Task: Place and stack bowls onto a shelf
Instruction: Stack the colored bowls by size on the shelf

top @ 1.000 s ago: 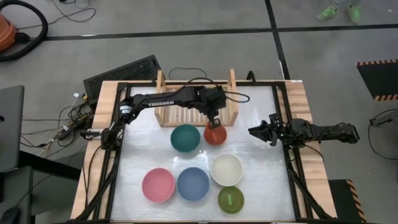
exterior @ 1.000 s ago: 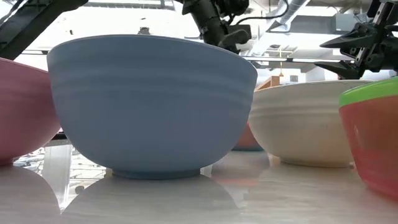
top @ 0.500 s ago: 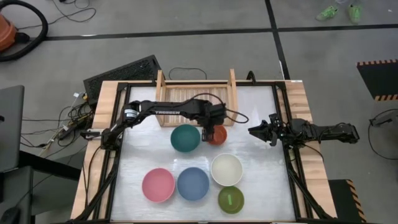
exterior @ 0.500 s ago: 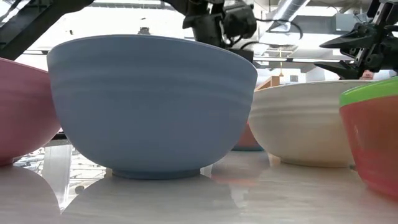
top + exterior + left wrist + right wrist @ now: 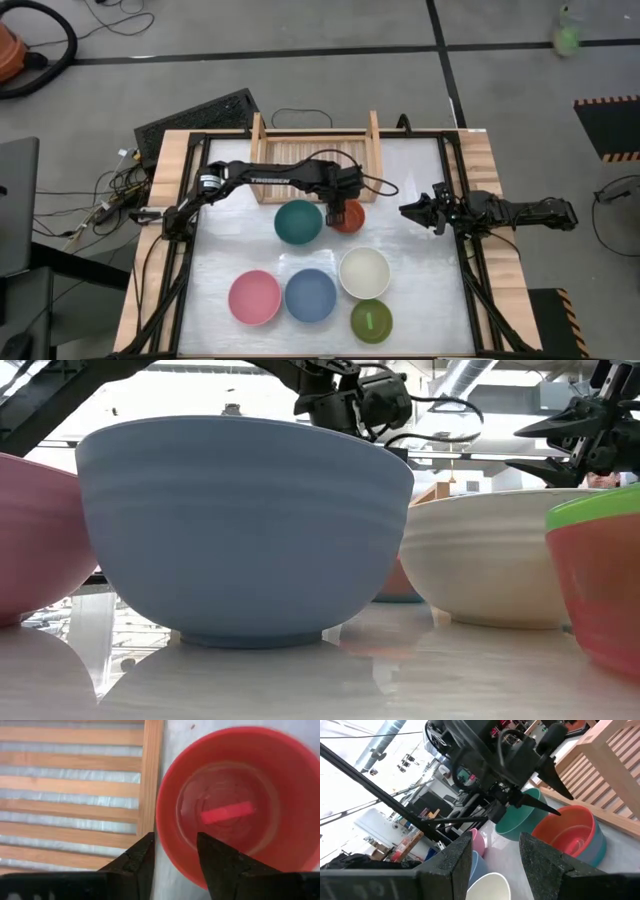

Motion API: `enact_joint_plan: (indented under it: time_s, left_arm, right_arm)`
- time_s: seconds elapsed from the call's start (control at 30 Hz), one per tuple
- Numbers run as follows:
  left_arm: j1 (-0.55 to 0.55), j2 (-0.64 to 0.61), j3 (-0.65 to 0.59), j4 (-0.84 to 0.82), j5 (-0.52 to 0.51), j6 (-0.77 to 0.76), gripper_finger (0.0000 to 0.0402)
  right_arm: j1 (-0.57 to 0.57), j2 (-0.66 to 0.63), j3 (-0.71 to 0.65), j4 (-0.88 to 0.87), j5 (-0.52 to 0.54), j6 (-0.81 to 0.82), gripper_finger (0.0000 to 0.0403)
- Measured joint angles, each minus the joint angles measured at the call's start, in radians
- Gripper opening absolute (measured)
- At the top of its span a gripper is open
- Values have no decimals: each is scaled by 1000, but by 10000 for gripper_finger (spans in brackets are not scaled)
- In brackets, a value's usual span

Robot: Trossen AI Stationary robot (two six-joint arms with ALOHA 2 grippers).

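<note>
You've got plain round bowls, all empty: pink bowl [image 5: 254, 297], blue bowl [image 5: 310, 295], teal bowl [image 5: 298, 221]. Left gripper [image 5: 337, 212] is spread across the rim of the red-orange bowl [image 5: 350, 216] — just in front of the bare shelf [image 5: 300, 150]. Then cream bowl [image 5: 364, 272], olive bowl [image 5: 371, 320]. Right gripper [image 5: 411, 211] parked at table's right edge w/ fingers parted, holding nothing.

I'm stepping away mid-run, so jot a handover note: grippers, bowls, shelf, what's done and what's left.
Left gripper: jaws open astride the near rim of the red-orange bowl, beside the shelf.
Right gripper: open, waiting at the table's right edge.
Teal bowl, pink bowl, blue bowl, cream bowl and green bowl sit on the table.
Done: nothing shelved.
Left: all six visible bowls.
</note>
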Motion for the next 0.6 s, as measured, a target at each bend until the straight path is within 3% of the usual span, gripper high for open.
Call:
enact_joint_plan:
  time_s: [0.37, 0.6]
  left_arm:
    - [2, 0, -41, 28, -41, -49, 112]
    - [2, -1, -46, 36, -47, -52, 68]
  right_arm:
    - [0, 0, 0, 0, -3, 0, 189]
    - [0, 0, 0, 0, -3, 0, 189]
